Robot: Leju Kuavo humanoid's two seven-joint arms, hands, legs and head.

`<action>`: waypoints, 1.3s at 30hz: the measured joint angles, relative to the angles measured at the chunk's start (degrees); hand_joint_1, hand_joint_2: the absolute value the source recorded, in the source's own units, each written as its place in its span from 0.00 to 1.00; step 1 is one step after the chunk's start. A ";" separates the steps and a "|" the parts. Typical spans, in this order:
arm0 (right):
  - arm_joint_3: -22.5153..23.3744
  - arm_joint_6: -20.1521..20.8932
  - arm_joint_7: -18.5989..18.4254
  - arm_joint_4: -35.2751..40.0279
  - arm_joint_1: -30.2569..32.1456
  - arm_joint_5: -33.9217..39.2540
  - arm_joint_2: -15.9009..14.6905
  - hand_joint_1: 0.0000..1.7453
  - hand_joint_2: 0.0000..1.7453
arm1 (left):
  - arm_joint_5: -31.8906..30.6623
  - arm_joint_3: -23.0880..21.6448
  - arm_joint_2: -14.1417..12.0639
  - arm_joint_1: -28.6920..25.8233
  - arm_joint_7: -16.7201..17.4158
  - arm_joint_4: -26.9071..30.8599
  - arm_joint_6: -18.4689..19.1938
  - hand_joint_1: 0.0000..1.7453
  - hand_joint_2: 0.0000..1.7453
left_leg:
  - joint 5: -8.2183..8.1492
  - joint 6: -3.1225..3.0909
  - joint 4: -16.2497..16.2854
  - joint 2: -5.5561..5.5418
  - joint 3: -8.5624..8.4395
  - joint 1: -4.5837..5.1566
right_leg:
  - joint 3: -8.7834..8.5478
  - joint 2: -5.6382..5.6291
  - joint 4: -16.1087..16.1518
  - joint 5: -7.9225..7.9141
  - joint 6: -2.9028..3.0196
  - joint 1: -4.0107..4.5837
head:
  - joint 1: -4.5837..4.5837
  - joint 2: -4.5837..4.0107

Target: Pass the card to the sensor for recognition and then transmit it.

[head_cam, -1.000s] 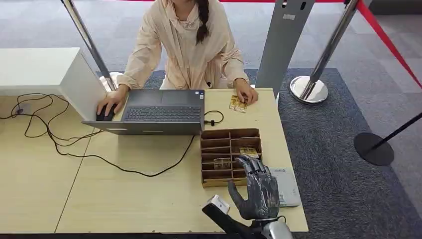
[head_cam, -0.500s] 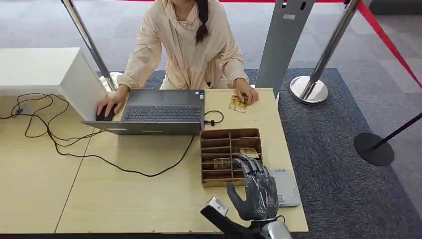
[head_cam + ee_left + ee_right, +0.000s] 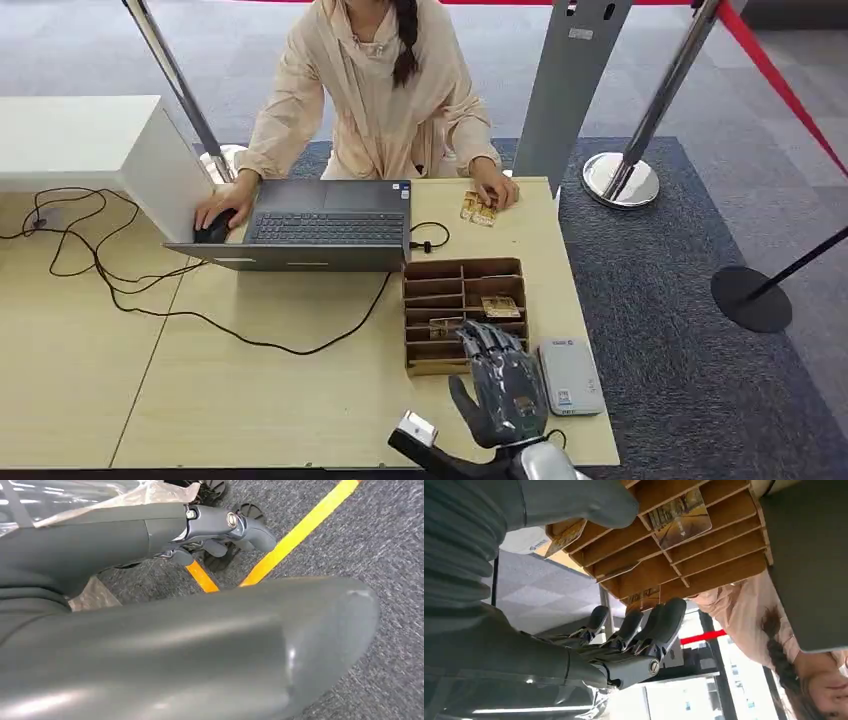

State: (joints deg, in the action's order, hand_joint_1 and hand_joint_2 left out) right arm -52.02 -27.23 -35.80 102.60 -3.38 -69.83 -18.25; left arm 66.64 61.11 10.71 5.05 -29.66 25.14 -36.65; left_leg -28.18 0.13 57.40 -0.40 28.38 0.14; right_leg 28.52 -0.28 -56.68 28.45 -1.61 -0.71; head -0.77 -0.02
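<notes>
- Presently the right robot hand (image 3: 505,385) is hovering over the near right part of the desk (image 3: 250,400), palm down, with its fingers spread apart and holding nothing; the fingertips are reaching over the near edge of the wooden card tray (image 3: 465,312).
- In the right wrist view the same right robot hand (image 3: 624,630) is showing its dark fingers (image 3: 664,622) extended side by side, with the thumb (image 3: 574,502) standing apart from them; nothing is lying between them.
- One card (image 3: 445,327) is lying in a near slot on the tray's left side, just beside the fingertips; whether the fingers are touching it cannot be told.
- A second card (image 3: 500,306) is lying in a slot on the tray's right side, a little farther from the robot.
- The sensor (image 3: 568,375), a flat grey-white box, is lying on the desk just right of the hand and near the desk's right edge.
- Beyond the tray, an open laptop (image 3: 320,228) is sitting on the desk, with a black cable (image 3: 150,300) trailing across the left part of the desk.
- A person (image 3: 370,100) in a light jacket is sitting at the far side, one hand on a mouse (image 3: 212,230) and the other resting by loose cards (image 3: 478,209) at the far right corner.
- The left robot hand (image 3: 220,527) is hanging over grey carpet with yellow floor lines; its fingers are extended with nothing in them.
</notes>
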 joint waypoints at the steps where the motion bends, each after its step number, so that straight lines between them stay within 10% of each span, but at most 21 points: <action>1: -0.13 0.13 0.00 0.00 -0.04 0.00 -0.07 0.35 1.00 | 0.00 0.00 0.00 -0.01 0.00 0.00 0.00 0.00 0.00 | 0.00 0.00 0.00 0.00 0.01 0.00 | 0.00 0.00 0.00 0.00 0.00 0.00 | 0.00 0.00; 39: -1.60 0.92 -0.24 -2.97 -0.50 1.40 -1.03 0.38 1.00 | 0.00 -0.02 -0.02 -0.13 -0.18 0.13 0.00 0.00 0.00 | 0.00 0.00 0.00 0.00 -0.01 0.00 | 0.00 0.00 0.00 0.00 0.00 0.00 | 0.00 0.00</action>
State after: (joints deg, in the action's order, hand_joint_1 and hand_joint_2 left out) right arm -53.62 -26.32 -36.04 99.62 -3.88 -68.43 -19.28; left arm 66.64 61.09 10.69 4.92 -29.83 25.27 -36.65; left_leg -28.18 0.13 57.40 -0.39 28.37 0.14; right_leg 28.52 -0.28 -56.68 28.45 -1.61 -0.71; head -0.77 -0.02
